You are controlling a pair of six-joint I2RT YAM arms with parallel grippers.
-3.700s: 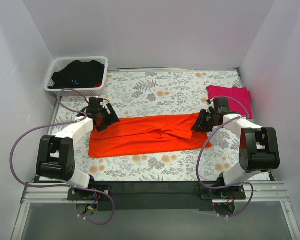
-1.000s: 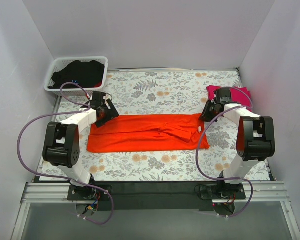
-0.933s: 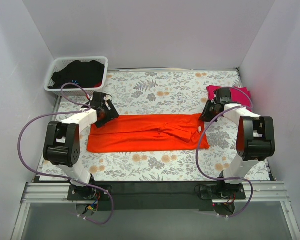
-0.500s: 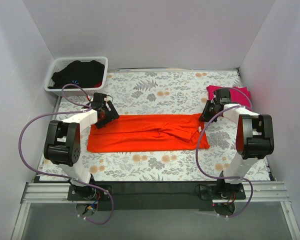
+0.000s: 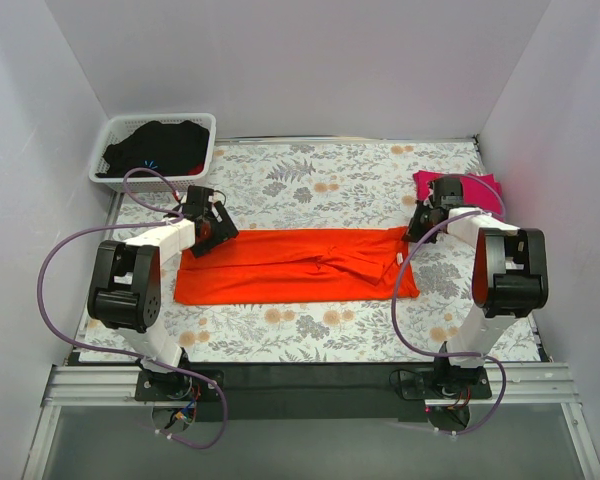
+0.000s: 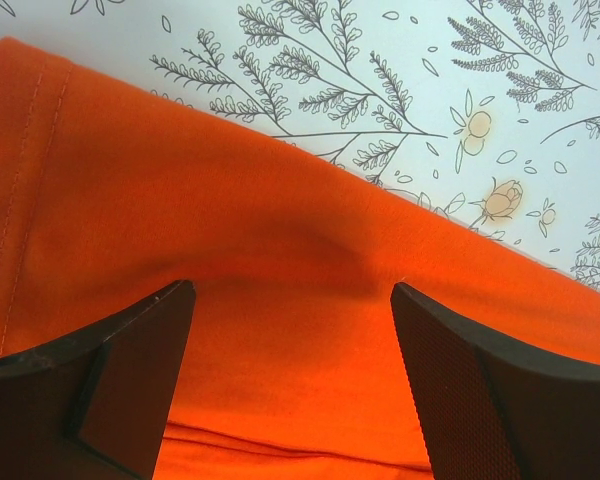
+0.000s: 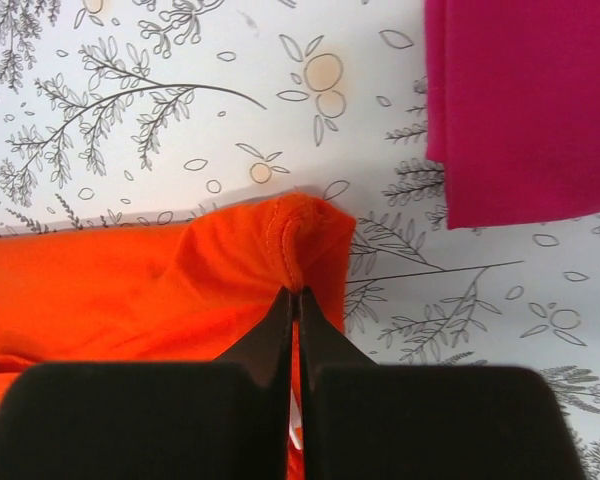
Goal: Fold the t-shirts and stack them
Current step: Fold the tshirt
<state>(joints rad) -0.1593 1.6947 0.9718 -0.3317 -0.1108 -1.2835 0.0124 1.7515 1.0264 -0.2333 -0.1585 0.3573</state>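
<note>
**Orange shirt mid-fold: one corner pinched, one not**

From above, your orange t-shirt [image 5: 295, 265] lay as a long band across the surface [image 5: 360, 185]. The left gripper [image 5: 206, 228] sat at its far-left corner and the right gripper [image 5: 418, 224] at its far-right. The magenta t-shirt [image 5: 460, 187] lay folded just beyond.

In the left wrist view, the fingers [image 6: 130, 385] stood wide apart over a raised ridge of orange cloth, gripping nothing.

In the right wrist view, the jaws were pressed together on the orange hem corner.

You looked mid-fold — the next move called for opening the right to let go of its corner.
</note>
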